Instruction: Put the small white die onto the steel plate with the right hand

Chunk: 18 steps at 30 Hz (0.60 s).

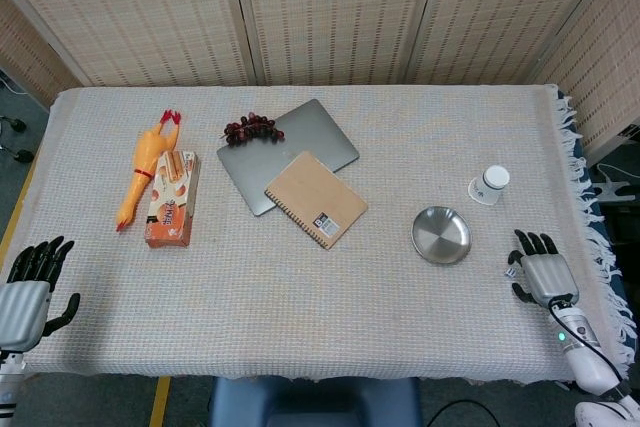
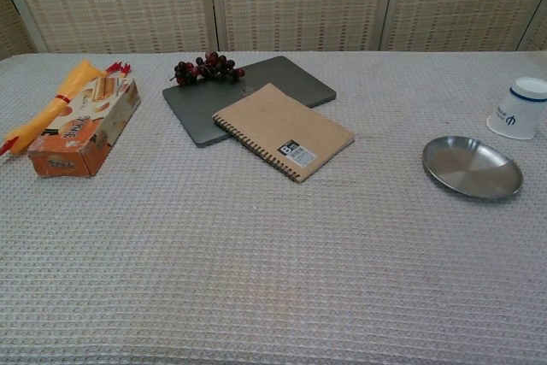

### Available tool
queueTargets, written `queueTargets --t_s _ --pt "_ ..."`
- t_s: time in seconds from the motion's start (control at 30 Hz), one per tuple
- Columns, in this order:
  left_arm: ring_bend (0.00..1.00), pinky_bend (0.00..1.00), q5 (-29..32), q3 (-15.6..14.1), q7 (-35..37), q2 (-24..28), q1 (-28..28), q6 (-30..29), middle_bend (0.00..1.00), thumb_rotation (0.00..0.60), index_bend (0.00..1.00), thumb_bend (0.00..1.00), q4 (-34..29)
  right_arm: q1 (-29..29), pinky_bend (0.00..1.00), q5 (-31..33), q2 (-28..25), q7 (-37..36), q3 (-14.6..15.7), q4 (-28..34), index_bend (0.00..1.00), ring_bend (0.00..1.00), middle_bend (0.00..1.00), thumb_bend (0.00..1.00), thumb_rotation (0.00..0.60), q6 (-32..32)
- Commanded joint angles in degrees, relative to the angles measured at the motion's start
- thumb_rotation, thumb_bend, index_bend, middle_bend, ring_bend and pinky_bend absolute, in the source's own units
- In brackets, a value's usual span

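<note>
The small white die point(image 1: 510, 272) lies on the cloth, just right of and below the steel plate point(image 1: 441, 235). My right hand point(image 1: 542, 273) hovers directly right of the die, fingers spread, its thumb side close to the die; I cannot tell whether it touches. It holds nothing. My left hand point(image 1: 28, 289) rests off the table's near-left corner, fingers apart and empty. The chest view shows the steel plate point(image 2: 472, 167) at its right but neither hand nor the die.
A white cup point(image 1: 489, 184) lies behind the plate. A brown notebook point(image 1: 316, 199) overlaps a grey laptop point(image 1: 287, 154) at centre, with grapes point(image 1: 251, 128) behind. A rubber chicken point(image 1: 145, 169) and a snack box point(image 1: 172, 199) lie at the left. The table's fringed right edge point(image 1: 585, 197) is close to my right hand.
</note>
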State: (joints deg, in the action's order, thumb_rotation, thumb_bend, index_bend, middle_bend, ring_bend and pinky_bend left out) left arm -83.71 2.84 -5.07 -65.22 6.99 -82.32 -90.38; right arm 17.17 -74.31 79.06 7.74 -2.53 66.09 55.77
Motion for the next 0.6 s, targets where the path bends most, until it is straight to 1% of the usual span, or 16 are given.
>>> queueTargets --t_s 0.03,0.13,0.4,0.6 --pt "0.00 0.07 0.1 0.0 0.0 0.0 0.1 0.1 0.00 0.600 0.00 0.41 0.1 0.2 0.00 0.1 0.3 0.0 0.0 -0.5 0.39 0.00 0.00 0.26 0.600 -0.3" --pt "0.00 0.07 0.3 0.1 0.0 -0.1 0.1 0.4 0.00 0.600 0.00 0.41 0.2 0.4 0.01 0.2 0.9 -0.4 -0.1 -1.5 0.43 0.00 0.00 0.26 0.600 -0.6" --pt "0.00 0.07 0.8 0.2 -0.4 -0.1 0.2 0.5 0.00 0.600 0.00 0.41 0.1 1.0 0.02 0.3 2.2 -1.2 -0.1 -3.2 0.45 0.00 0.00 0.26 0.600 -1.2" --pt "0.00 0.07 0.9 0.2 -0.4 0.0 0.1 0.4 0.00 0.600 0.00 0.41 0.1 1.2 0.04 -0.1 2.7 -1.7 -0.1 -3.6 0.52 0.00 0.00 0.27 0.600 -0.9"
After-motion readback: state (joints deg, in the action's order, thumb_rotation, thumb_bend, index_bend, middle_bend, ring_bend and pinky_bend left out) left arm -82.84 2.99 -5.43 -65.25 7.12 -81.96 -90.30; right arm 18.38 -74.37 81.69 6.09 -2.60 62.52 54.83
